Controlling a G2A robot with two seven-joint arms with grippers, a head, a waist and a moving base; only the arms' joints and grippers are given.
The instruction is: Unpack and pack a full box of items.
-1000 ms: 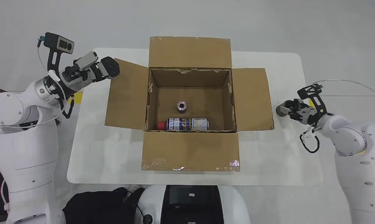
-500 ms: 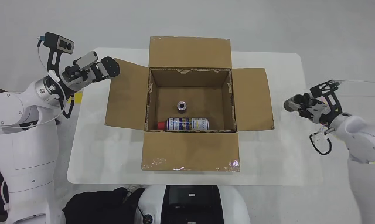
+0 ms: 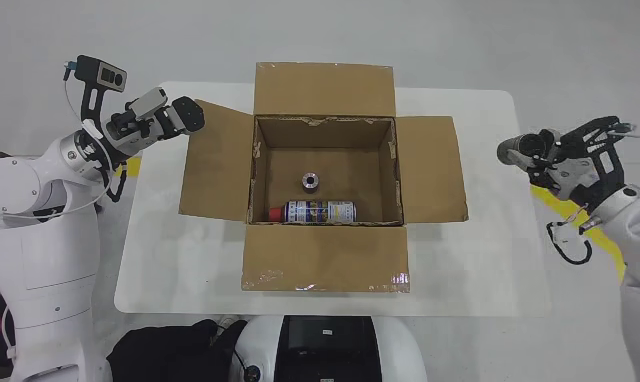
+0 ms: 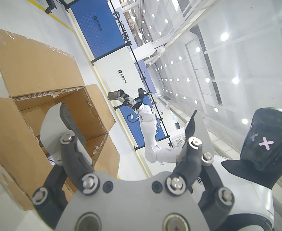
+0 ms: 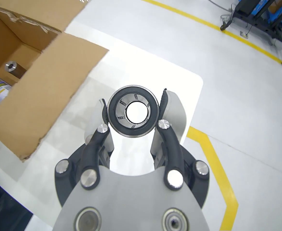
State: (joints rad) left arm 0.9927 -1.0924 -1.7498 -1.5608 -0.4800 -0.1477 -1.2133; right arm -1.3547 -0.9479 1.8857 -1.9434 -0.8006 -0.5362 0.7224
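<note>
Top view straight down, left wrist view tilted upward, right wrist downward, all share box (image 3: 325, 257)

White table (image 3: 480, 277) — yellow floor line (image 5: 211, 156) beyond.

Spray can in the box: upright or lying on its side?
Lying on its side. In the top view the spray can shows its full length on the box floor.

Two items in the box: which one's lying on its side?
The spray can, lying flat with its red cap pointing sideways. The small metal cylinder stands on end, bore up.
</note>
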